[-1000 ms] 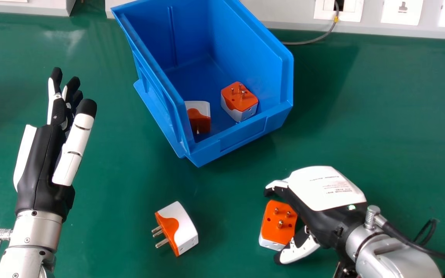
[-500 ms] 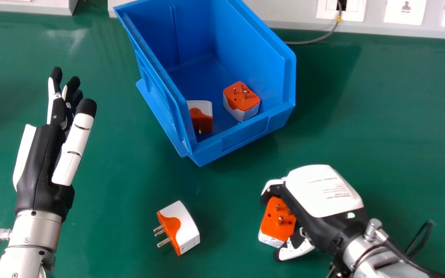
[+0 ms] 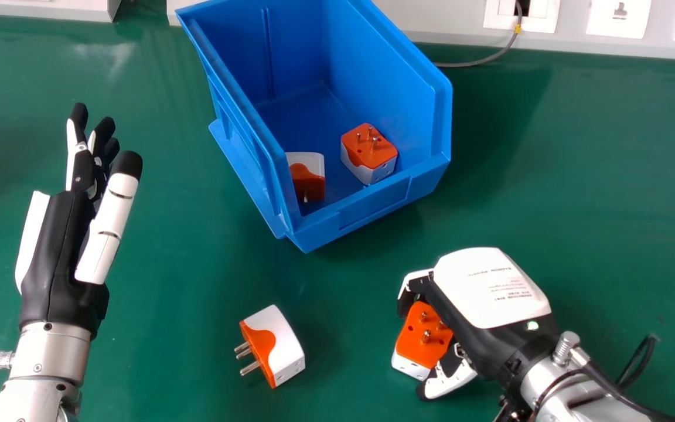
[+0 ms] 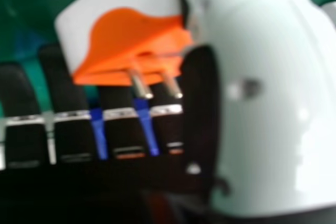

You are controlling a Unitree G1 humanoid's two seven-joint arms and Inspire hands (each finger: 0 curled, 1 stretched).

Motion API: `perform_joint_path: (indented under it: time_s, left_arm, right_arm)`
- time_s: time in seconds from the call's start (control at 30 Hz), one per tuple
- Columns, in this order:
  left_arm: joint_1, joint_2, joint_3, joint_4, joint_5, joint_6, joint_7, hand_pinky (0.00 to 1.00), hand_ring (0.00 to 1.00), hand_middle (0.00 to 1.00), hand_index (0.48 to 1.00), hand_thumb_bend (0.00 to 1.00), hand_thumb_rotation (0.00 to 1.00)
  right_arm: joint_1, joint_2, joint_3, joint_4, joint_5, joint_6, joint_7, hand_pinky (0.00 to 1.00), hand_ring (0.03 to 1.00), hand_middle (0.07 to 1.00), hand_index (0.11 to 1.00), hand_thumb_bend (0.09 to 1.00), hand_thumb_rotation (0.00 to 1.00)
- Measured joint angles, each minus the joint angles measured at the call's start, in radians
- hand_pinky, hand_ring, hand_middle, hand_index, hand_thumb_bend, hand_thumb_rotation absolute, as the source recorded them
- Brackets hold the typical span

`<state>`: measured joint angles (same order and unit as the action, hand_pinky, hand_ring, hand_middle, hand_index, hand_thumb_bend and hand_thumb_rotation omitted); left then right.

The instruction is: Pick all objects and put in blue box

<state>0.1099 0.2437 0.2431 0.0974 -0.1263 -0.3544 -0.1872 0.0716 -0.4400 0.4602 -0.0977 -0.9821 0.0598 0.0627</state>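
One plug adapter (image 3: 413, 347) is held on the surface (image 3: 337, 305) within the right hand (image 3: 490, 287), at about five o'clock from the blue box (image 3: 375, 204); its prongs (image 3: 426, 336) are turned up. Its body is clasped between the curled fingers (image 3: 413, 280) and the thumb (image 3: 450, 380). Light weight and a stiff, hard shell are suggested, with smooth white sides on which slippage could occur. A hold is best taken across opposite flat sides, as low as can be managed, with the prongs kept free of load. The same is advised for the loose adapter (image 3: 283, 346), lying at nine o'clock from the held one, prongs sideways. The left hand (image 3: 59, 252) is left idle, fingers straight.
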Motion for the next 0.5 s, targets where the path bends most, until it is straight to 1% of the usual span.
perform_joint_path:
  time_s: [0.07,0.1,0.37,0.5]
  left_arm:
    - [0.001,0.0,0.0,-0.004,0.008,0.0,0.001,1.0,1.0,1.0,1.0,0.56,0.85]
    - [0.002,0.0,0.0,-0.005,0.009,0.0,0.002,1.0,1.0,1.0,1.0,0.56,0.85]
    - [0.007,0.0,0.0,-0.008,0.008,0.001,0.004,1.0,1.0,1.0,1.0,0.56,0.85]
    - [0.009,0.0,0.0,-0.008,0.007,0.002,0.002,1.0,1.0,1.0,1.0,0.56,0.85]
  right_arm:
    - [0.002,0.002,-0.002,-0.002,0.0,0.005,0.0,0.35,0.426,0.502,0.513,0.496,0.01]
    - [0.003,0.002,-0.004,-0.004,0.0,0.007,0.001,0.35,0.426,0.502,0.513,0.496,0.01]
    - [0.048,-0.001,-0.007,-0.049,-0.005,0.014,0.002,0.35,0.422,0.506,0.516,0.494,0.0]
    - [0.078,-0.004,-0.01,-0.08,-0.005,0.014,0.012,0.34,0.418,0.507,0.521,0.492,0.0]
